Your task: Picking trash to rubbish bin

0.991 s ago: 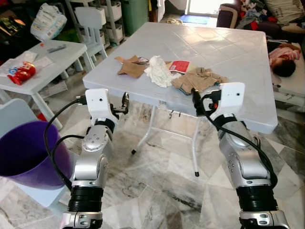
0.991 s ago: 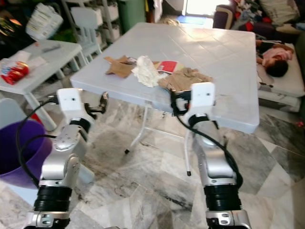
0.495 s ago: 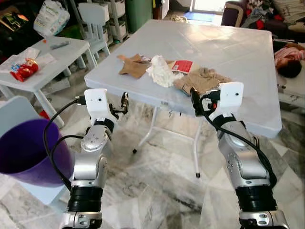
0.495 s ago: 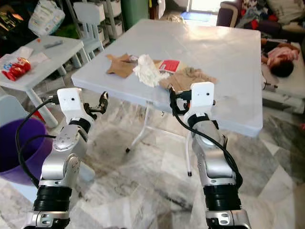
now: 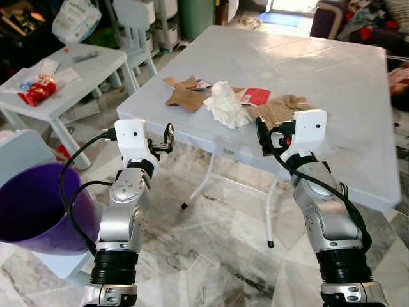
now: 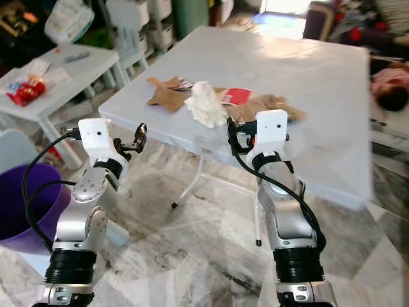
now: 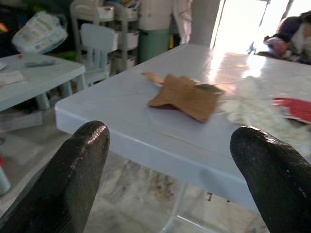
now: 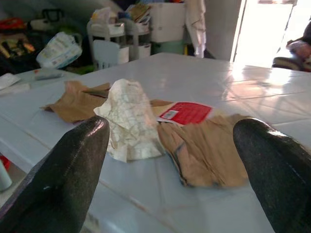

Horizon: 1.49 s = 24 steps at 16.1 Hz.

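Right wrist view puts my right gripper (image 8: 170, 141), fingers spread wide, just short of the crumpled white paper wad (image 8: 130, 120) on the pale square bench (image 8: 204, 68), so I'd ease forward, straddle it squarely, then pinch; left gripper (image 7: 170, 160) hangs spread too.

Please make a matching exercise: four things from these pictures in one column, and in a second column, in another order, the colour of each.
Things:
1. rubbish bin
2. crumpled paper
3. flat packet
4. torn piece of cardboard

Colours:
A. white
B. brown
C. purple
D. red

Pairs: 1-C, 2-A, 3-D, 4-B
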### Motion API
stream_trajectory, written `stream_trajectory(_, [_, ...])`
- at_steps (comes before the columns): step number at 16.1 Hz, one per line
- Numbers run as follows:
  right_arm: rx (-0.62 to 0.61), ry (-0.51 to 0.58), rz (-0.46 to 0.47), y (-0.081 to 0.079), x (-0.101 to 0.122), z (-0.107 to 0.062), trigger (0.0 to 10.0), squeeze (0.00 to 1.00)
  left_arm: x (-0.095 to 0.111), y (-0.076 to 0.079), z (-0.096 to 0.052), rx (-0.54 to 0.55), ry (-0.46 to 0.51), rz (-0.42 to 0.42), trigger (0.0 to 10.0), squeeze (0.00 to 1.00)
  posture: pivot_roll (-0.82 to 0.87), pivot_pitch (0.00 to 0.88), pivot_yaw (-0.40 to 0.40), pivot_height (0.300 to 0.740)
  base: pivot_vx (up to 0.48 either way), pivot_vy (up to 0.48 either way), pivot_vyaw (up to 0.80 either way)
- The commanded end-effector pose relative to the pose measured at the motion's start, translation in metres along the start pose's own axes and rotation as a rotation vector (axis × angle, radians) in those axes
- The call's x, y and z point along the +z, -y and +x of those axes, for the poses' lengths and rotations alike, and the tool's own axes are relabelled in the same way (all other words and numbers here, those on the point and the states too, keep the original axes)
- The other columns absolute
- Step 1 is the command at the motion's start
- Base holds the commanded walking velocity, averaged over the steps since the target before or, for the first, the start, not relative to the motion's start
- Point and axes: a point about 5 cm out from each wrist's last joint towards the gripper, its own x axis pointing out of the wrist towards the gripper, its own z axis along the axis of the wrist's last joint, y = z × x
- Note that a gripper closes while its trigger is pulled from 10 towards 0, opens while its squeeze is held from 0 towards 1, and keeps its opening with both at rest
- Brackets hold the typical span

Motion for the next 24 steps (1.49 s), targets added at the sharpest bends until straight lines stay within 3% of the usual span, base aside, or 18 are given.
stream_trajectory(1, [0.007,0.018,-0.007,-0.0023,0.0041,0.0023,10.0,0.0,-0.0009,-0.0014,-0.001,0.007,-0.002,0.011,10.0,0.0,0.05,0.049,0.012,0.74,0.416,0.0,0.0])
stream_trajectory(9, [0.016,0.015,-0.019,-0.0024,0.004,0.0028,10.0,0.0,-0.0038,0.0,-0.0017,0.014,-0.012,0.011,10.0,0.0,0.04,0.05,0.006,0.74,0.452,0.0,0.0])
stream_trajectory(16, [0.022,0.013,-0.029,-0.0025,0.0046,0.0045,10.0,0.0,-0.003,0.0005,-0.0008,0.03,0.001,-0.002,10.0,0.0,0.04,0.043,0.0,0.74,0.0,0.0,0.0])
stream_trajectory(24, [0.02,0.012,-0.038,-0.0003,0.0053,0.0054,10.0,0.0,-0.0031,0.0012,0.0014,0.028,0.002,-0.007,10.0,0.0,0.03,0.038,-0.001,0.74,0.0,-0.438,0.0])
